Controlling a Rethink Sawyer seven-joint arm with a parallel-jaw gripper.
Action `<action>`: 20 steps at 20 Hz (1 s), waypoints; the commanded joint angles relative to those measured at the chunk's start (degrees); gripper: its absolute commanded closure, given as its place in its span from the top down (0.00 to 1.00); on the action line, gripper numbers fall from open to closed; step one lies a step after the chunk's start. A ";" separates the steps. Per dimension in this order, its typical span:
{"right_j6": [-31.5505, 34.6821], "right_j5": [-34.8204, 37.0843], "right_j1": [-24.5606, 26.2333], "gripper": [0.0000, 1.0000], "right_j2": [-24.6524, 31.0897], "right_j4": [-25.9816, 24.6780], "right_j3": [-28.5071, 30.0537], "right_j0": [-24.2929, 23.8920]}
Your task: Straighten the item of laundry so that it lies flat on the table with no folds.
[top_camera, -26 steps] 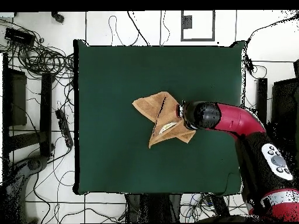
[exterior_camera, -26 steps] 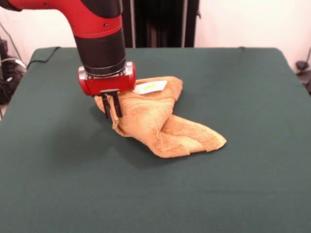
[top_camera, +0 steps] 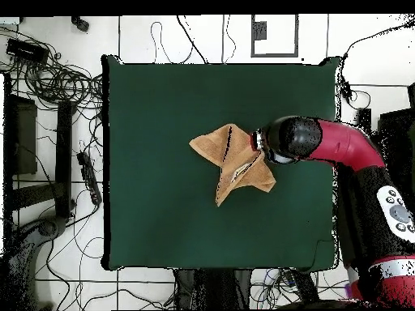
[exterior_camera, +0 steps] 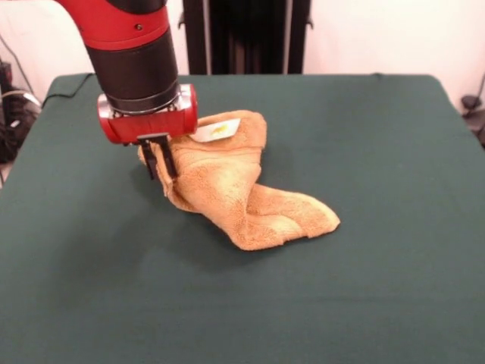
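The orange-tan terry towel (exterior_camera: 235, 189) lies crumpled and folded on the dark green table (exterior_camera: 364, 288), with its left edge lifted. A small white label (exterior_camera: 218, 130) shows near its top. My gripper (exterior_camera: 160, 161) is shut on the towel's left edge and holds it just above the cloth. In the overhead view the towel (top_camera: 223, 154) sits near the table's middle (top_camera: 162, 219), and the gripper (top_camera: 258, 142) is at its right side, under the red arm.
Cables and dark equipment (top_camera: 49, 89) lie on the floor left of the table in the overhead view. A black stand (exterior_camera: 246, 34) rises behind the table's far edge. Green cloth surrounds the towel on all sides.
My gripper has moved left and a little up in the front view, dragging the towel's gripped edge with it. The whole towel has shifted left.
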 commanded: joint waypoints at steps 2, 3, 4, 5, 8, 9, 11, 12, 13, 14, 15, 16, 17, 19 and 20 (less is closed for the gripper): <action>-17.79 7.97 2.27 0.00 7.19 -2.09 -1.01 -0.44; -17.69 8.17 2.16 0.00 7.33 -2.16 -0.85 -0.54; -17.35 8.57 1.69 0.00 7.43 -2.13 -0.35 -0.66; -16.93 8.71 1.24 0.00 7.55 -2.22 0.18 -0.78; -14.22 7.08 -2.06 0.00 7.22 -2.16 3.90 -1.12; -13.76 6.66 -2.74 0.00 7.17 -2.15 4.67 -1.19; -12.28 5.26 -4.28 0.00 6.95 -2.08 6.64 -1.35; -11.66 4.77 -4.74 0.00 6.87 -2.03 7.34 -1.42; -11.04 4.28 -5.20 0.00 6.79 -1.99 8.05 -1.49; -10.36 3.89 -5.86 0.00 6.67 -1.87 8.87 -1.58; -9.87 3.60 -6.31 0.00 6.61 -1.82 9.46 -1.66; -8.76 2.70 -7.36 0.00 6.37 -1.68 10.82 -1.77; -8.31 2.00 -7.91 0.00 6.39 -1.65 11.59 -1.92; -7.37 1.55 -9.02 0.00 6.16 -1.54 12.71 -1.93; -7.06 1.32 -9.45 0.00 6.10 -1.49 13.28 -2.00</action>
